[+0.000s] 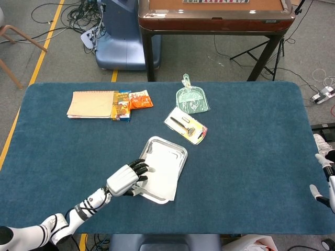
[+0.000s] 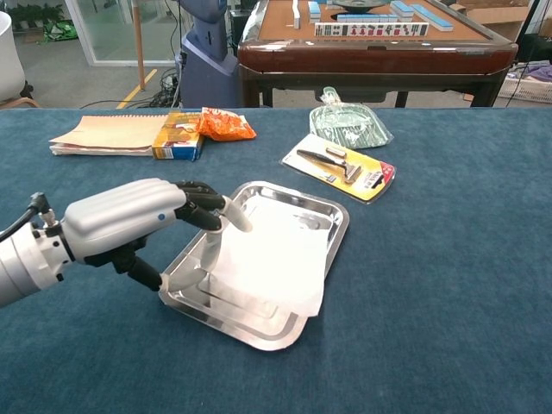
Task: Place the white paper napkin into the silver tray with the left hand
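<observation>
The big blue surface (image 1: 251, 157) holds everything. The silver tray (image 1: 179, 152) sits near its middle, and its long side runs slanted, from the near left up to the far right.

The notebook (image 1: 91, 104) lies far off to the tray's back left, with a small box (image 1: 122, 105) and an orange snack bag (image 1: 140, 99) beside it. A green dustpan (image 1: 192, 99) is behind the tray. A yellow card with a razor (image 1: 186, 125) lies just behind the tray's far corner.

The white paper napkin (image 2: 276, 254) is held over the tray. Its long side runs the same slanted way as the tray. One near corner hangs over the tray's right rim.

The left robot hand (image 2: 129, 226) is at the tray's left side. Its fingers (image 2: 226, 212) pinch the napkin's left edge.

The right robot hand (image 1: 325, 180) is far to the right of the tray, at the surface's edge. It is more than half open.
</observation>
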Robot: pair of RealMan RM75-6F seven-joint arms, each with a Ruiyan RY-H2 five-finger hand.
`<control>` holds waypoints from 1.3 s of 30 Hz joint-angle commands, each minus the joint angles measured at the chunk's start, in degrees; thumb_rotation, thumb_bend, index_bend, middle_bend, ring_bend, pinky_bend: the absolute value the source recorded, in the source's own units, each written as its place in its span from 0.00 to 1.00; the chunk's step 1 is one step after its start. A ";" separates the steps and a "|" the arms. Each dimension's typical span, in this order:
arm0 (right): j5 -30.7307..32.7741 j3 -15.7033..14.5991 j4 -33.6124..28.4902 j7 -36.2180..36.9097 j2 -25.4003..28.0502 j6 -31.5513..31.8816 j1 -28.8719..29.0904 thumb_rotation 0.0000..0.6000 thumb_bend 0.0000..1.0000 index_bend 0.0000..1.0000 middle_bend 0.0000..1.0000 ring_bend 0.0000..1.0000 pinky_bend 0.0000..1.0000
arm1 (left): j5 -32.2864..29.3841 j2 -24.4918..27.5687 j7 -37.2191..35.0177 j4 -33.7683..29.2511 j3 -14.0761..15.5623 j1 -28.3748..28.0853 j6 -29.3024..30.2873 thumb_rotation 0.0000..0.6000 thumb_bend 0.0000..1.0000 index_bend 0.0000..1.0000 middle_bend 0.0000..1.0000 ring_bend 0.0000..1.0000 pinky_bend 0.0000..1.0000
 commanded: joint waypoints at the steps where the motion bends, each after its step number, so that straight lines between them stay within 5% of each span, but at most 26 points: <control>1: 0.05 -0.02 0.05 0.04 0.00 -0.01 -0.07 1.00 0.28 0.16 0.26 0.21 0.28 | -0.52 -0.16 0.86 0.63 -0.48 -0.33 -0.27 1.00 0.37 0.61 0.25 0.20 0.11; 13: 0.36 0.16 0.46 0.35 -0.10 -0.35 -0.03 1.00 0.28 0.16 0.26 0.21 0.28 | -3.36 -1.41 3.25 3.90 -1.34 -1.02 -2.49 1.00 0.37 0.61 0.25 0.20 0.11; 39: 0.53 0.22 1.61 1.62 -0.47 -0.94 -0.09 1.00 0.28 0.16 0.26 0.21 0.28 | -6.71 -1.01 6.38 0.88 -1.44 -1.47 -5.48 1.00 0.36 0.52 0.25 0.18 0.10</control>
